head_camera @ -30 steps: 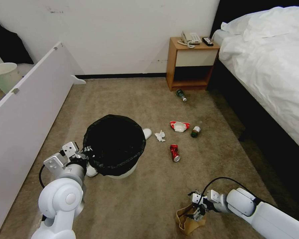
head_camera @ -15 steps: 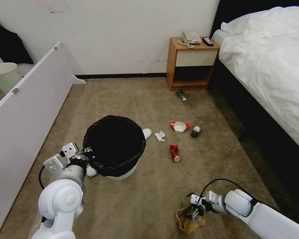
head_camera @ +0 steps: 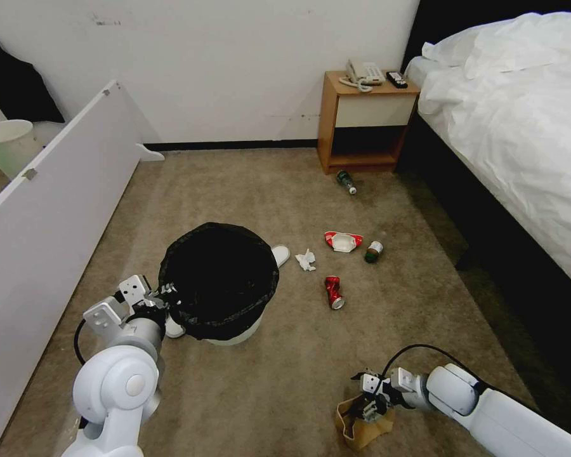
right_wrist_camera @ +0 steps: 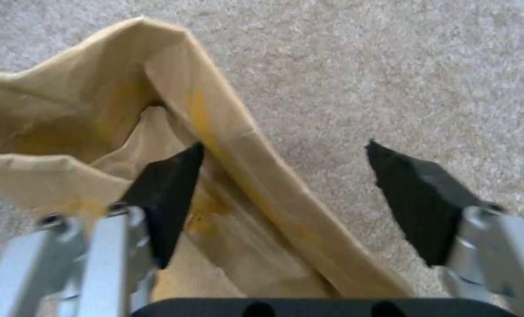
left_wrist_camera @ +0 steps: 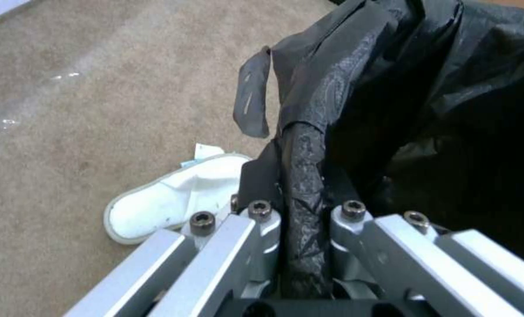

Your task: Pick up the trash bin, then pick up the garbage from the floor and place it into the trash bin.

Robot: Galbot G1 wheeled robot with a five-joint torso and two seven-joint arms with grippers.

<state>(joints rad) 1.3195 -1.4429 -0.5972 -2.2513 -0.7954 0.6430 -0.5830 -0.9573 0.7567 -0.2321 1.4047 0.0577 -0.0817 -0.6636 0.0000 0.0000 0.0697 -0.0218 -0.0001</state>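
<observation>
Lower now than a second ago, my right gripper (head_camera: 367, 408) has sunk onto the mouth of the brown paper bag (head_camera: 361, 426), and the trash bin (head_camera: 219, 279) in my left has stayed at about the same height. My right fingers (right_wrist_camera: 168, 193) are spread wide: one black pad is inside the bag's opening, the other (right_wrist_camera: 418, 198) hangs outside over bare carpet, with the bag's wall (right_wrist_camera: 262, 176) standing between them and nothing pinched.

My left gripper (left_wrist_camera: 302, 211) is clamped on the bin's rim, the folded black liner (left_wrist_camera: 303, 176) squeezed tight between both fingers, at the left side of the bin.

Just beside that grip a white slipper (left_wrist_camera: 168, 198) lies flat on the carpet, partly under the bin's edge. A second slipper (head_camera: 281, 254) peeks out from the bin's far side.

Farther out on the floor sit a crumpled tissue (head_camera: 306, 259), a crushed red can (head_camera: 333, 292), a red-and-white wrapper (head_camera: 343, 241) and a green-labelled bottle (head_camera: 374, 251) lying near one another. Another bottle (head_camera: 346, 181) lies just before the wooden nightstand (head_camera: 365, 124), next to the bed (head_camera: 520, 114).
</observation>
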